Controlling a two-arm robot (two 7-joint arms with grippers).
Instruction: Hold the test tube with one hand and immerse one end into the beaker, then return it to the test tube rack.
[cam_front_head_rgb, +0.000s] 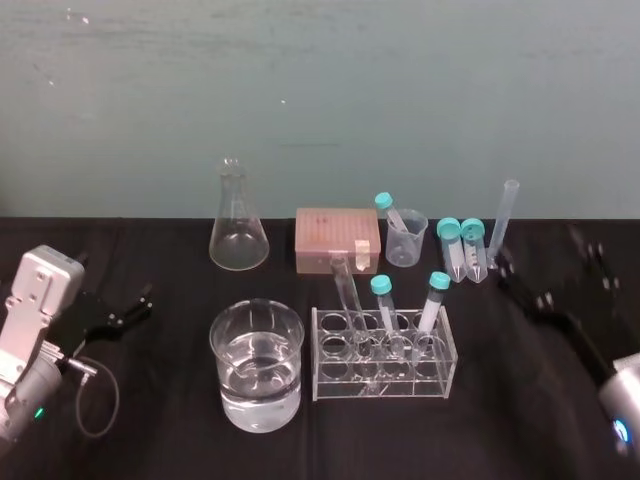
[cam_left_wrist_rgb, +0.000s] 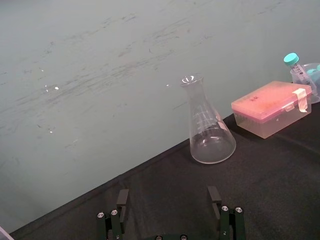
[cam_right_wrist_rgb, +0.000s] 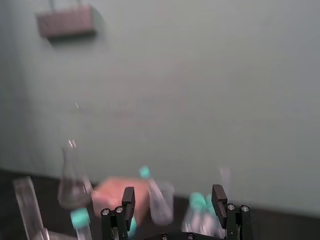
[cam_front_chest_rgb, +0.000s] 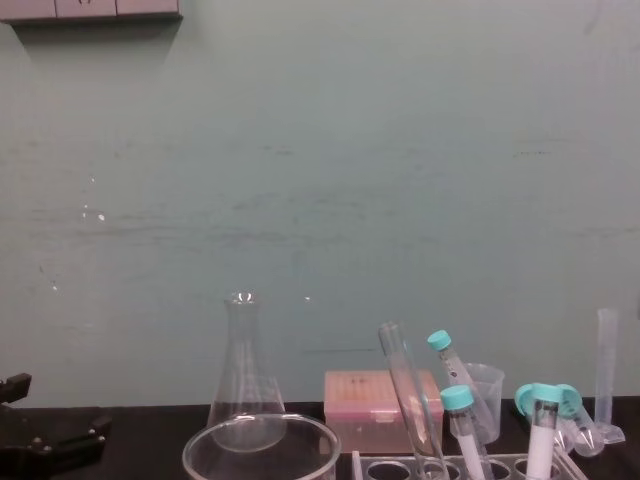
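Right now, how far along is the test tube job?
Nothing looks done yet, nothing is in hand: the test tube leans in the test tube rack, and the left gripper and right gripper sit open and empty at either side. Left: grasp the tube, dip one end in the beaker of water, return it to the rack.
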